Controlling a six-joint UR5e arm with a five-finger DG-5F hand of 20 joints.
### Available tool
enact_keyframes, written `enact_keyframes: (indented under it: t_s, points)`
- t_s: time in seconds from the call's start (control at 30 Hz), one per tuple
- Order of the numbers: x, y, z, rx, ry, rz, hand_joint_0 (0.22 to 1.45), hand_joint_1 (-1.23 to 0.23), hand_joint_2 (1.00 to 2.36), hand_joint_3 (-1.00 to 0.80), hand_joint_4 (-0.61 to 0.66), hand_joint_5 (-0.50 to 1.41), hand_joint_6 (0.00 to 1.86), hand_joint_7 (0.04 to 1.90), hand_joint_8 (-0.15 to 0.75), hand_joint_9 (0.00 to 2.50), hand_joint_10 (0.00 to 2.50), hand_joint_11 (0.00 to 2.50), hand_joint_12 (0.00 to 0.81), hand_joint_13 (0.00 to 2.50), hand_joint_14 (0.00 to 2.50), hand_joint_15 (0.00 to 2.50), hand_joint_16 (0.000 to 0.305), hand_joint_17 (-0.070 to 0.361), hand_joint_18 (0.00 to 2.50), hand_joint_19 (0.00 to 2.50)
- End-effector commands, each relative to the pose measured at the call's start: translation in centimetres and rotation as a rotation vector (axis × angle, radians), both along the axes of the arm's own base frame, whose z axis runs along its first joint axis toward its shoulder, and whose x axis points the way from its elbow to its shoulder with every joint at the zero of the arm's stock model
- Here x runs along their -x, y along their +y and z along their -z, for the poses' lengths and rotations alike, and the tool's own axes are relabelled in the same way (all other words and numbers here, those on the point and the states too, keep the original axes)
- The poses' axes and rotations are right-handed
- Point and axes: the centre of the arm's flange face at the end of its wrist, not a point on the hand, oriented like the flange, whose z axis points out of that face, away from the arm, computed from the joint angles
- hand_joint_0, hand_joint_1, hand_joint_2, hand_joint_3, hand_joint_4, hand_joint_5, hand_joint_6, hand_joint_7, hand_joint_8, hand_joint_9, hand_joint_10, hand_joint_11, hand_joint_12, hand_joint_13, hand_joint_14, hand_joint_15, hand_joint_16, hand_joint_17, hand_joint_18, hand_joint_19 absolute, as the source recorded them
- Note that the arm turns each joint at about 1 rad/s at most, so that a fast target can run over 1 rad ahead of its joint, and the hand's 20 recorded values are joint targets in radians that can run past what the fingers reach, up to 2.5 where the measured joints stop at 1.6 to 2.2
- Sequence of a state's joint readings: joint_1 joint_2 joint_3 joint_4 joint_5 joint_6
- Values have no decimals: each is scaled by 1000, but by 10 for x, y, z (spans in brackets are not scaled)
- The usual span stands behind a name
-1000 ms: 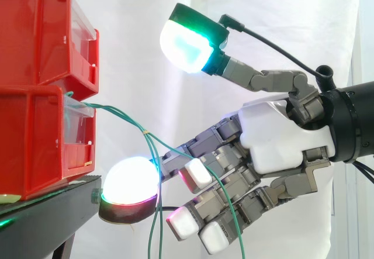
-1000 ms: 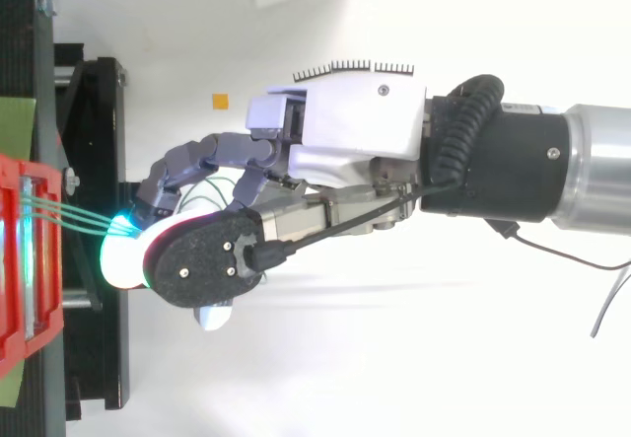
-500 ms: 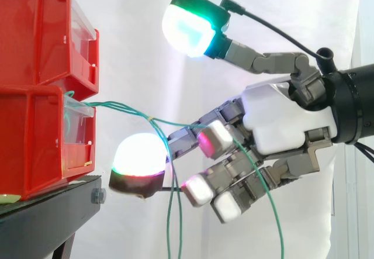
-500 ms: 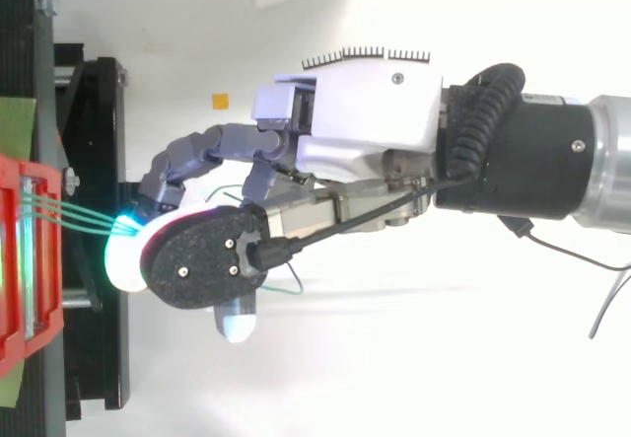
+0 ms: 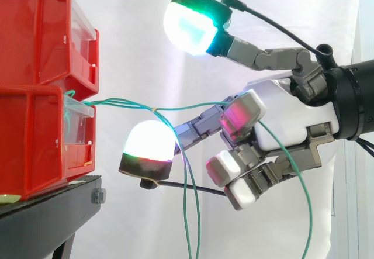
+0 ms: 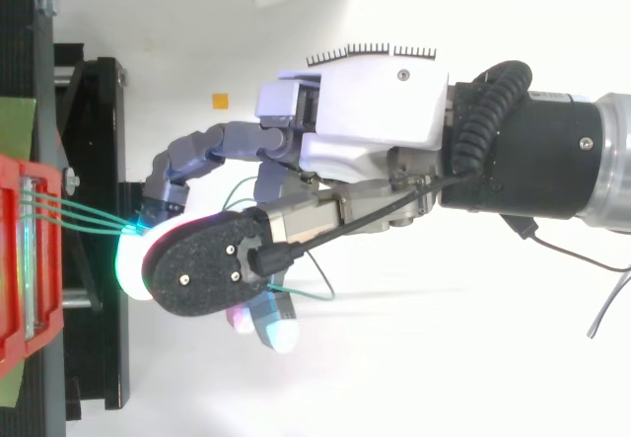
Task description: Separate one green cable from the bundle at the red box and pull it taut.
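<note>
Two red bins (image 5: 35, 31) are stacked on one black stand (image 5: 47, 212). Three green cables (image 6: 69, 218) leave the lower bin (image 5: 29, 136). The hand (image 5: 292, 118) has its fingers curled and hooks one cable (image 5: 193, 106); the other two hang down.

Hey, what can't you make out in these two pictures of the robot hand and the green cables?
Loose ends of the green cables: side view, cut off by the bottom edge.
Where they are fixed in the red box: side view, hidden behind its wall.
Where the taut cable meets the robot hand: top view, covered by the black back of a fingertip.
</note>
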State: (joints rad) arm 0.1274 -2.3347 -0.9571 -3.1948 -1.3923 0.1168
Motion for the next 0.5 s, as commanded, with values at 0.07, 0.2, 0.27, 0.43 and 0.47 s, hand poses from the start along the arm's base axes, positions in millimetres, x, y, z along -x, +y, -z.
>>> enact_keyframes:
  t_s: [0.07,0.2,0.27,0.43,0.47]
  points:
    - [0,0,0,3,1,0,420,-512,1000,-500,302,68,505,1046,224,1689,18,522,411,1285,16,579,79,178,1218,321]
    - [0,0,0,5,1,0,420,-502,1000,-500,274,86,505,1077,219,1787,16,500,403,1364,16,585,78,175,1262,315]
    - [0,0,1,4,2,0,412,-481,1000,-500,280,88,505,1081,218,1800,15,492,405,1376,16,585,78,177,1285,314]
    - [0,0,1,5,1,0,413,-451,1000,-500,235,103,505,1122,216,1881,18,486,402,1446,17,582,78,175,1317,318]
    - [0,0,1,5,1,2,410,-442,1000,-500,226,108,505,1135,216,1921,16,488,401,1464,18,573,78,175,1336,309]
